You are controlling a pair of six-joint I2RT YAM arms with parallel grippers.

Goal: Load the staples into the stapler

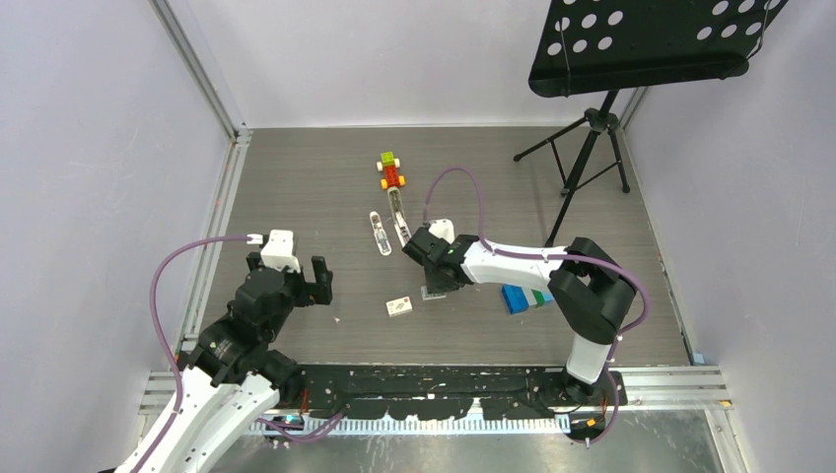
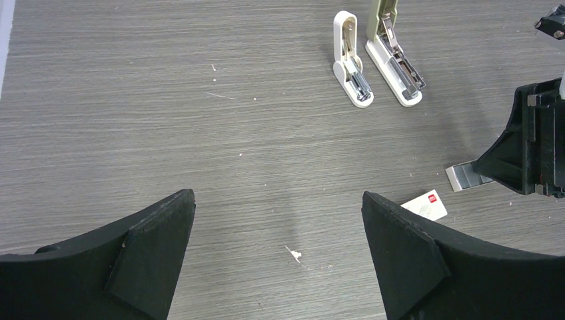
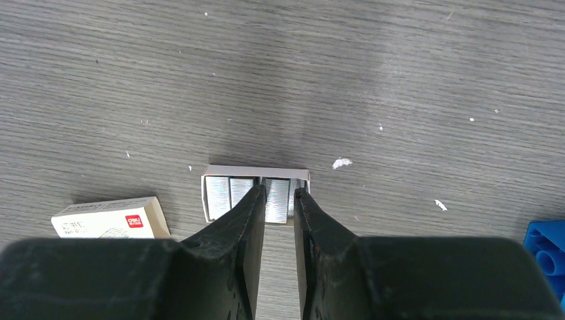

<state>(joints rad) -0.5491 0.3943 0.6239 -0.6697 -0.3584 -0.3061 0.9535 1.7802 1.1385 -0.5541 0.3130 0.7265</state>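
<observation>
The stapler [image 1: 399, 223] lies opened at mid-table, grey-beige top over a white base; it also shows in the left wrist view [image 2: 394, 61]. The staples [image 3: 277, 204] sit as silvery strips in a small open white tray [image 3: 256, 171], in front of my right arm [image 1: 433, 292]. My right gripper [image 3: 276, 193] is down in the tray, jaws still partly open around one strip, which still lies level with the others. The white carton with a red mark [image 3: 110, 218] lies just left of it [image 1: 399, 307]. My left gripper [image 2: 278, 200] is wide open and empty above bare table [image 1: 288, 272].
A shorter all-white stubby object [image 1: 379, 234] lies left of the stapler [image 2: 350, 63]. A coloured toy block stack [image 1: 391, 169] is behind them. A blue-green-white box [image 1: 522, 298] sits by the right arm. A black music stand [image 1: 592, 138] stands at the back right.
</observation>
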